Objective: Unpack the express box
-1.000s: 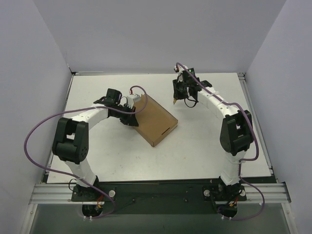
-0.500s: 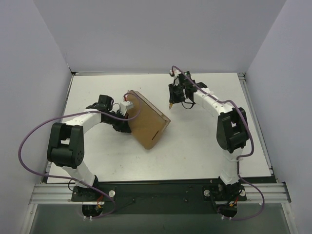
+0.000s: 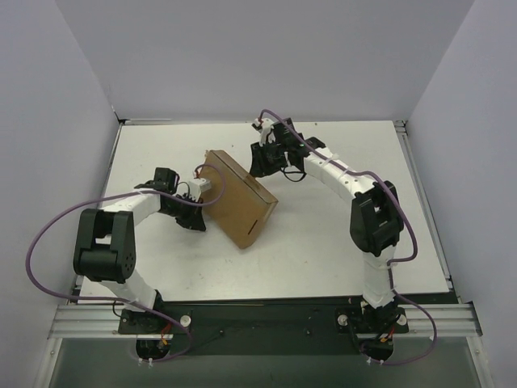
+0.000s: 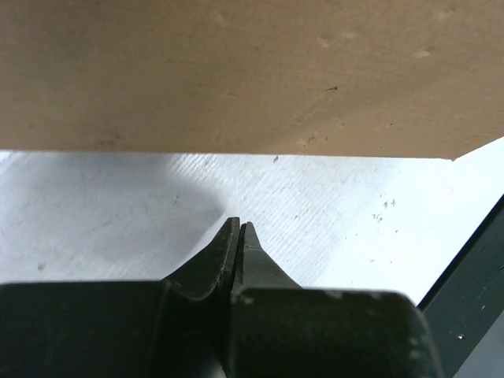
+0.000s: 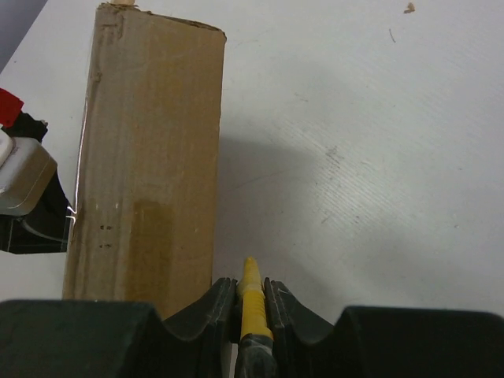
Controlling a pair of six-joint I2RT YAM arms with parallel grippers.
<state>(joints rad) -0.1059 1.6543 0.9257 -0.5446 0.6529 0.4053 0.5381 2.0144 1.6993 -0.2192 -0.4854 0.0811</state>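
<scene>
The express box is a plain brown cardboard mailer, tilted up on one long edge in the middle of the table. My left gripper is shut and empty, low against the box's left side. In the left wrist view its closed tips point at the table just short of the box's raised face. My right gripper hovers by the box's far upper edge, shut on a yellow utility knife. The knife's tip pokes out past the fingers, just right of the box's narrow side.
The white table has a black border strip along its near edge. Grey walls enclose it on three sides. Purple cables loop off both arms. The left wrist's white and red fitting shows beside the box.
The box has tipped up steeper and shifted left. My right gripper has carried the knife left to the box's far edge. My left arm has drawn back to the left.
</scene>
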